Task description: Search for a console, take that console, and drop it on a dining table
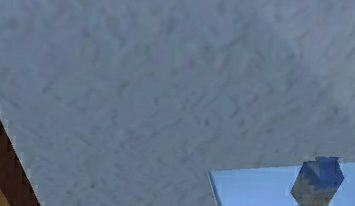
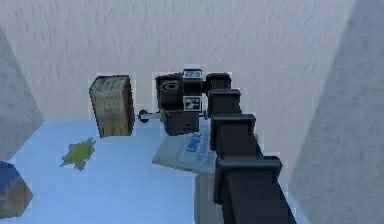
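Note:
In the arm side view my arm (image 2: 235,150) reaches out over a light blue tabletop (image 2: 120,190). Its gripper (image 2: 144,118) ends right beside a brown upright box (image 2: 112,104) that stands on the table. I cannot tell whether the gripper holds anything. A flat white and blue item (image 2: 183,153) lies on the table under the arm. No shape here reads clearly as a console.
A yellow-green small object (image 2: 78,152) lies on the table's left part. A blue-topped block (image 1: 317,183) stands at the table corner (image 1: 242,194) and shows again as the block (image 2: 10,190). Grey walls (image 1: 176,81) close in behind. A brown wooden piece (image 1: 0,168) sits at the forward view's lower left.

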Motion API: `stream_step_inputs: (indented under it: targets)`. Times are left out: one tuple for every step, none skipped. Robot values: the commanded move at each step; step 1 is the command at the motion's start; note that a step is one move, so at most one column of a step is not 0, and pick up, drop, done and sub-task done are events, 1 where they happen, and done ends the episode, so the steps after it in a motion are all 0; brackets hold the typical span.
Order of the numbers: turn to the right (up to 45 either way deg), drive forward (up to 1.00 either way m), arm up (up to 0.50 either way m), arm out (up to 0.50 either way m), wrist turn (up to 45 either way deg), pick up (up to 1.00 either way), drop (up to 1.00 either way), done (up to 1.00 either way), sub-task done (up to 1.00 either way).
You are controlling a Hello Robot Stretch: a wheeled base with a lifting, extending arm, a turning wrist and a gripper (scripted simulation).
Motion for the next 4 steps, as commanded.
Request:
stream_step_inputs:
  targets:
    - [0.0, 0.0, -0.24, 0.0, 0.0, 0.0, 0.0, 0.0, 0.0]
    - [0.0, 0.0, 0.0, 0.0, 0.0, 0.0, 1.0, 0.0, 0.0]
    - [0.0, 0.0, 0.0, -0.1, 0.0, 0.0, 0.0, 0.0, 0.0]
    - [0.0, 0.0, 0.0, 0.0, 0.0, 0.0, 0.0, 1.0, 0.0]
